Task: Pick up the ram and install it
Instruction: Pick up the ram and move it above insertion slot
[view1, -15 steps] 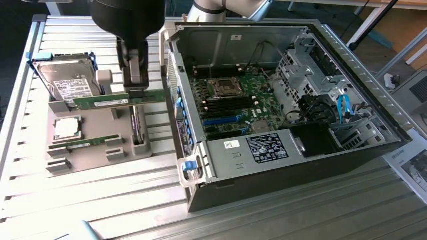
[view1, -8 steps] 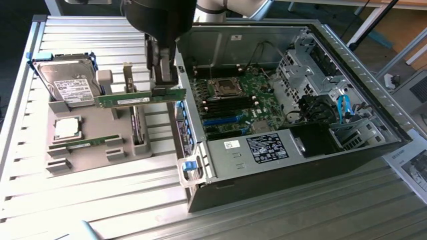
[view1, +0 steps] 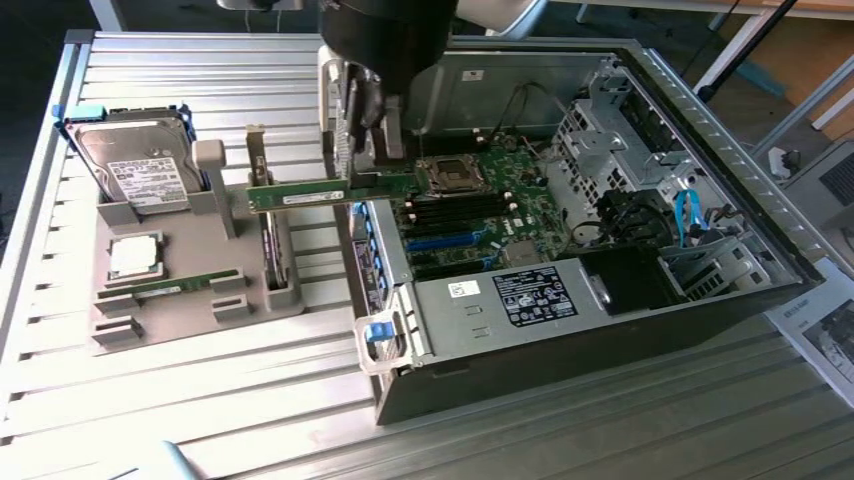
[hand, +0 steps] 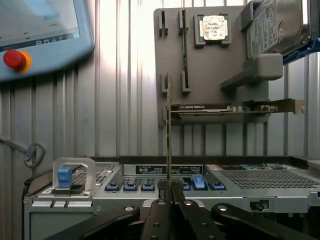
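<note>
Ram (view1: 307, 197): clamped in hand (hand: 170, 186), held above the case edge. Step: transfer, not yet seated. Seating likely needs square alignment over slots (view1: 461, 212).

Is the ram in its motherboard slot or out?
Out. The gripper is shut on the ram, holding it in the air at the case edge, short of the motherboard slots.

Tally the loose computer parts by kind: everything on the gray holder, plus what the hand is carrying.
Ram sticks: 2, the held ram and the spare ram
Hard drive: 1
Processor chip: 1
Expansion card: 1
Total: 5
</note>
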